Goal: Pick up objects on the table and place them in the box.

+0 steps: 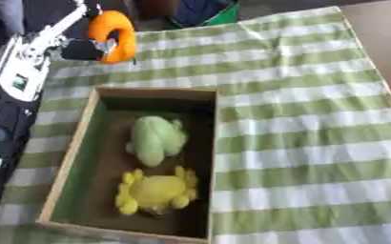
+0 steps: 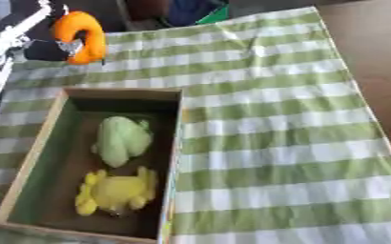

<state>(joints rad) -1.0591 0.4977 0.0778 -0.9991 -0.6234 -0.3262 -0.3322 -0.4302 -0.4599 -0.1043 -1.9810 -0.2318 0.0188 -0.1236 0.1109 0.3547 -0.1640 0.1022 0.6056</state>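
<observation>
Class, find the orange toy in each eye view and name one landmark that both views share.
Left eye view: orange toy top left, held in the left hand, beyond the box's far wall.
Right eye view: top left, nearer the left edge.
Shared landmark: the green plush inside the box.

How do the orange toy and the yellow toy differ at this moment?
The orange toy is held up by the left hand, beyond the far end of the box; the yellow toy lies inside the box, at its near end, next to the green toy. The orange toy is curved like a ring or arc; the yellow toy is round with lobes around its edge. Both look like soft toys.
</observation>
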